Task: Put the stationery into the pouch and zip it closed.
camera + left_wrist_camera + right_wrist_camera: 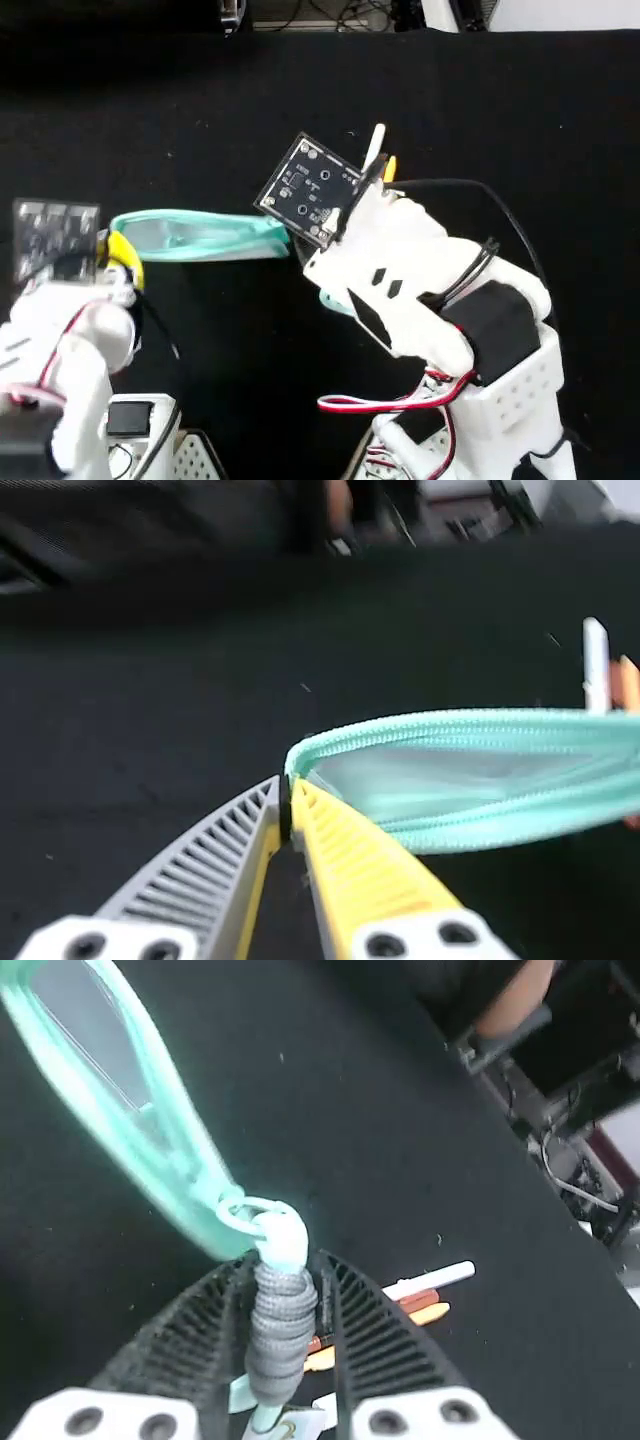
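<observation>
In the high view, the left gripper (112, 250) is half hidden by its own arm. Its ribbed grey and yellow fingers (340, 850) are pinched shut on the left end of the pouch (200, 237). The pouch is clear plastic with a gaping mint zip and lies on the black cloth (500, 120). Its right end is hidden under the right arm. The right gripper (283, 1270) clamps the grey cord pull (280, 1330). The pens (435, 1282) lie mostly hidden behind it.

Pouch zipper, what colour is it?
Mint green. The zipper shows best in the left wrist view.
</observation>
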Tool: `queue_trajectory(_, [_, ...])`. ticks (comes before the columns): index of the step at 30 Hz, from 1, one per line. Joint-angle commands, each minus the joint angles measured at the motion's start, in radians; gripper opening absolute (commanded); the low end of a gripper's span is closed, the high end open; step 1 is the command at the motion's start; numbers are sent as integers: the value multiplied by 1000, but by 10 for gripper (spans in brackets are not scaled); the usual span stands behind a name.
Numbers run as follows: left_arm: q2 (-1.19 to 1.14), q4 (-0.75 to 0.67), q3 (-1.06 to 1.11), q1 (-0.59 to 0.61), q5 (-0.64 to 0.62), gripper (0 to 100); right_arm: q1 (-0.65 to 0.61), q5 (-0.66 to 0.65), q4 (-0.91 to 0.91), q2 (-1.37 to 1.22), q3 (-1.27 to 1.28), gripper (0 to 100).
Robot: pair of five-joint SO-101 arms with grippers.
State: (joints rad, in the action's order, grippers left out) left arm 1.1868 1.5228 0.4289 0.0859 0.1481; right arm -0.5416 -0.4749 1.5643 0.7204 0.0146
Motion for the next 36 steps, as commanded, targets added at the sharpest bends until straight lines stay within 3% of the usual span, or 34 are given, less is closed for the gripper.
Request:
queue_trajectory(1, [-129,68,-173,-71,-54,30,17,-2,3,5,-15,12])
queue_trajectory(8, [-212,78,-186,-90,-126,145,18,-8,3,5,41,12])
queue_trajectory(13, [-221,77,-177,-90,-126,152,20,-8,3,5,35,12])
queue_trajectory(19, [-213,84,-136,-90,-126,142,21,-8,3,5,35,12])
queue_trajectory(23, [-212,86,-139,-96,-78,28,21,-8,3,7,35,12])
queue_trajectory(29, [-210,130,-222,-104,-78,30,21,-8,3,7,10,12])
queue_trajectory(32, [-221,221,-346,-196,-81,30,21,-8,34,24,-38,12])
queue_trajectory(36, [-222,227,-315,-265,-78,30,17,-8,68,45,-39,12])
